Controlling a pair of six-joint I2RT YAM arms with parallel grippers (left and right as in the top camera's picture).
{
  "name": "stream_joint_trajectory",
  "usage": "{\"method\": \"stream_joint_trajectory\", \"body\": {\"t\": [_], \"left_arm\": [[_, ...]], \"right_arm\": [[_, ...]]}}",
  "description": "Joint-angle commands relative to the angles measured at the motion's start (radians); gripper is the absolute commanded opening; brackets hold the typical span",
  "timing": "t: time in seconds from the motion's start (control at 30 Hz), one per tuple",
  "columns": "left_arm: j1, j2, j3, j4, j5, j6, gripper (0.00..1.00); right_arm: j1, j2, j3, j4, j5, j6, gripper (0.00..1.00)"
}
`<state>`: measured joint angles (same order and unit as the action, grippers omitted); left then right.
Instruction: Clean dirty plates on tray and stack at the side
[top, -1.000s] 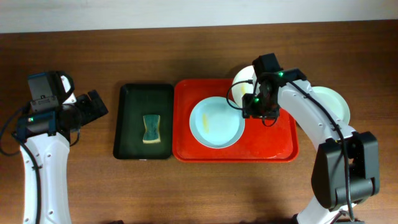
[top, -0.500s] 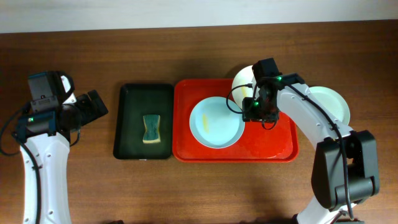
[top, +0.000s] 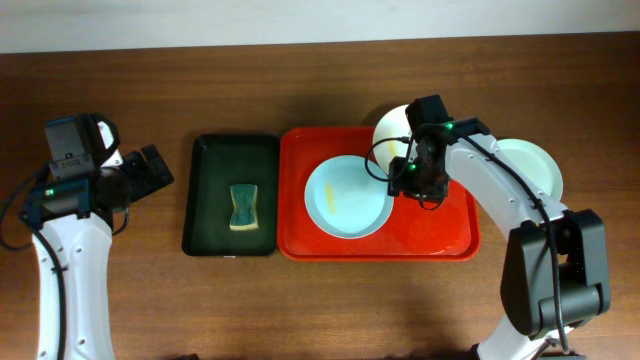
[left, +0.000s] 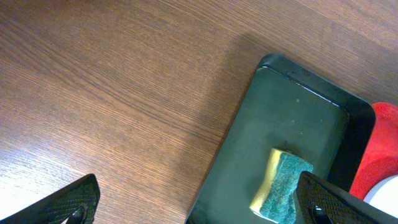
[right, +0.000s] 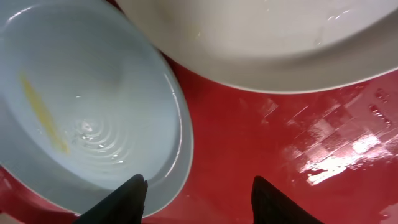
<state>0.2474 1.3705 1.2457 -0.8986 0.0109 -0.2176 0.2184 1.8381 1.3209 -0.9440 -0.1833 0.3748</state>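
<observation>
Left arm, far left of the wooden table (top: 300, 300). Left gripper (left: 202, 205) empty and clear of the wood, fingers spread wide.

Ahead of it, to its right: dark green tray (top: 205, 200) holding a yellow-and-green sponge (top: 243, 206), which lies near the middle, a little toward the tray's right side. Nothing touches the sponge.

Next right, just beside the green tray: red tray (top: 440, 235). Its bare floor is wet and shiny in the right wrist view.

Mint plate (top: 347, 197) sits on the left half of the red tray, with a yellow streak (right: 40, 109) on its inner face.

Right gripper (right: 199, 193) low over that plate's right edge, fingers parted. One finger is above the plate's inside, the other above the red floor, with the rim between them. Whether they touch it cannot be told.

White plate (top: 390, 128) lies just beyond the gripper, at the tray's back rim.

Far right, off the tray, beyond the right arm: second mint plate (top: 535, 165) on the table.
</observation>
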Motion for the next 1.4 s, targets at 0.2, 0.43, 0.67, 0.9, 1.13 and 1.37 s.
{"method": "stream_joint_trajectory", "body": {"t": [0.2,0.43,0.67,0.9,1.13,1.37], "left_arm": [[0.004,-0.011,0.012,-0.001,0.0,0.003,0.99],[0.004,-0.011,0.012,-0.001,0.0,0.003,0.99],[0.004,-0.011,0.012,-0.001,0.0,0.003,0.99],[0.004,-0.011,0.012,-0.001,0.0,0.003,0.99],[0.004,-0.011,0.012,-0.001,0.0,0.003,0.99],[0.004,-0.011,0.012,-0.001,0.0,0.003,0.99]], "right_arm": [[-0.003,-0.001,-0.01,-0.043,-0.015,0.023,0.56],[-0.003,-0.001,-0.01,-0.037,-0.015,0.023,0.56],[-0.003,-0.001,-0.01,-0.036,-0.014,0.023,0.56],[-0.003,-0.001,-0.01,-0.029,-0.014,0.023,0.56],[-0.003,-0.001,-0.01,0.023,-0.014,0.023,0.57],[-0.003,-0.001,-0.01,0.04,-0.015,0.023,0.57]]}}
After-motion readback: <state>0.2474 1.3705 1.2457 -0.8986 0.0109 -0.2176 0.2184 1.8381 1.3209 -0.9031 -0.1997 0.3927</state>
